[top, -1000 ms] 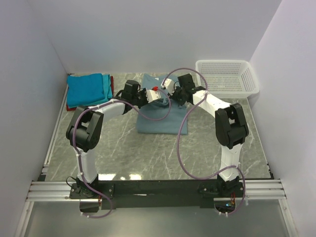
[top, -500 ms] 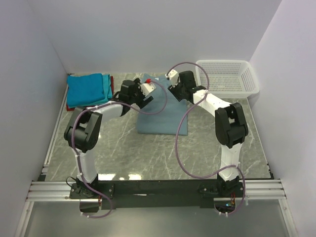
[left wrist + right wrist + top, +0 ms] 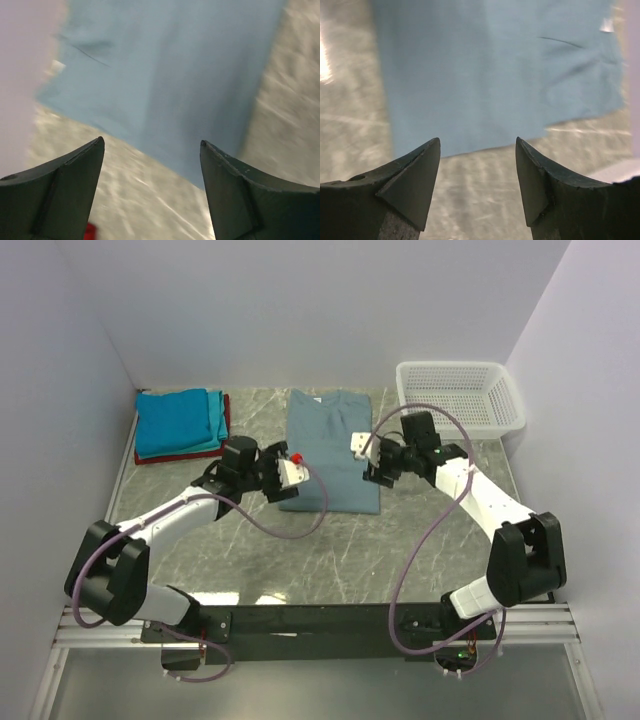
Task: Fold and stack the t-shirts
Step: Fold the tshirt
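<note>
Both arms are over the bench point(image 3: 300, 550) with nothing in hand. The left gripper point(image 3: 290, 472) sits at the near-left corner of the grey-blue t-shirt point(image 3: 332, 440), jaws spread wide and empty. The right gripper point(image 3: 362, 447) hovers at the shirt's right edge, jaws apart too, gripping nothing. The shirt lies flat mid-bench, towards the back, as a long narrow panel with the sleeves tucked in and the collar and white tag point(image 3: 606, 25) at the far end. Over in the far-left corner sits the folded stack point(image 3: 178, 425), bright blue on top with teal and red edges peeking out beneath. The white basket point(image 3: 460, 395) stands at the far right. By my read, the lengthwise folds on the grey-blue shirt are done. It looks to need a crosswise fold to shorten it, then a carry left onto the stack.
</note>
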Robot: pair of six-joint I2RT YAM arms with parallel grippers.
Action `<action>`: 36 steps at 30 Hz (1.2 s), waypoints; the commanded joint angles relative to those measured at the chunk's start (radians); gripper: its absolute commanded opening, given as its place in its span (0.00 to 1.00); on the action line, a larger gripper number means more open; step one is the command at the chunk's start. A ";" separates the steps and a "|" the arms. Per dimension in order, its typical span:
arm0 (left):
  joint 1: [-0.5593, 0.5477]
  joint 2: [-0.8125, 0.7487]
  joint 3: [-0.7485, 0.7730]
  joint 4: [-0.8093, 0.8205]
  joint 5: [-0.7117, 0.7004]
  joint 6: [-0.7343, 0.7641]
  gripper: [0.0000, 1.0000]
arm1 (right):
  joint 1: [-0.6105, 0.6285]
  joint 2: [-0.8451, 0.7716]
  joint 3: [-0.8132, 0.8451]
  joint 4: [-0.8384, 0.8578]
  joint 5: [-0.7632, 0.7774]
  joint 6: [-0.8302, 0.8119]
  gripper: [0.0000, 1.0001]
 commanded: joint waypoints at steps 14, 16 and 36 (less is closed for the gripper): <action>-0.086 0.122 -0.128 -0.038 -0.088 0.087 0.78 | 0.107 -0.057 -0.288 0.064 0.041 -0.277 0.68; -0.086 0.163 -0.117 -0.024 -0.139 0.093 0.76 | 0.111 -0.052 -0.293 0.094 0.053 -0.259 0.68; -0.085 0.183 -0.182 0.053 -0.196 0.068 0.36 | 0.202 0.055 -0.361 0.205 0.249 -0.254 0.70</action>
